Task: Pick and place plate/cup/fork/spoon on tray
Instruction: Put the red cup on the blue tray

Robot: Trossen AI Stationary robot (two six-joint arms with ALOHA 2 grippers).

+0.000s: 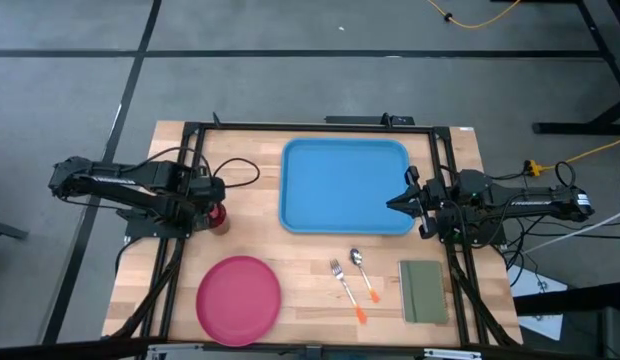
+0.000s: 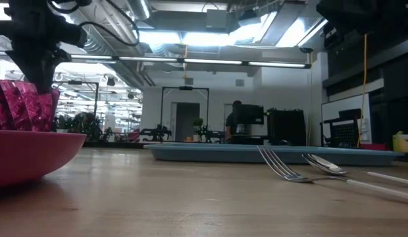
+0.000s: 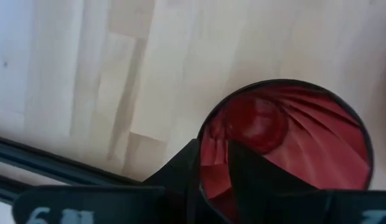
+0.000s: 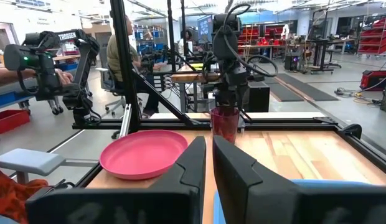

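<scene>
On the table's left side: the left gripper (image 1: pixel 212 203) straddles the rim of the cup (image 1: pixel 219 217), one finger inside the wall and one outside, as the left wrist view shows.
Cup: small dark magenta tumbler (image 3: pixel 286 143) with a faceted, ribbed wall and a round glossy bottom; it stands on the bare wood above the plate and left of the tray.
Right gripper: it hangs (image 1: pixel 394 204) over the tray's right edge, its dark fingers (image 4: pixel 243 168) pressed nearly together with only a thin slit between them, holding nothing.
Tray: bright blue rectangle (image 1: pixel 320 200) of smooth plastic, rounded corners, raised rim, at the middle of the table's far half.
Plate: round, flat, pink-red plastic (image 1: pixel 238 297), matte sheen, near the front left, well apart from the tray.
Fork: silver tines, thin orange handle (image 1: pixel 345 289), lying just below the tray.
Spoon: silver oval bowl, orange handle (image 1: pixel 362 272), just beside the fork on its right.
Pad: olive-green rectangle (image 1: pixel 423 291), front right.
Surface: pale butcher-block table (image 1: pixel 290 280) of jointed wooden strips, edged by a black metal frame.
Room: grey floor, strip lights overhead, workbenches and a seated person (image 4: pixel 121 53) beyond the table.
</scene>
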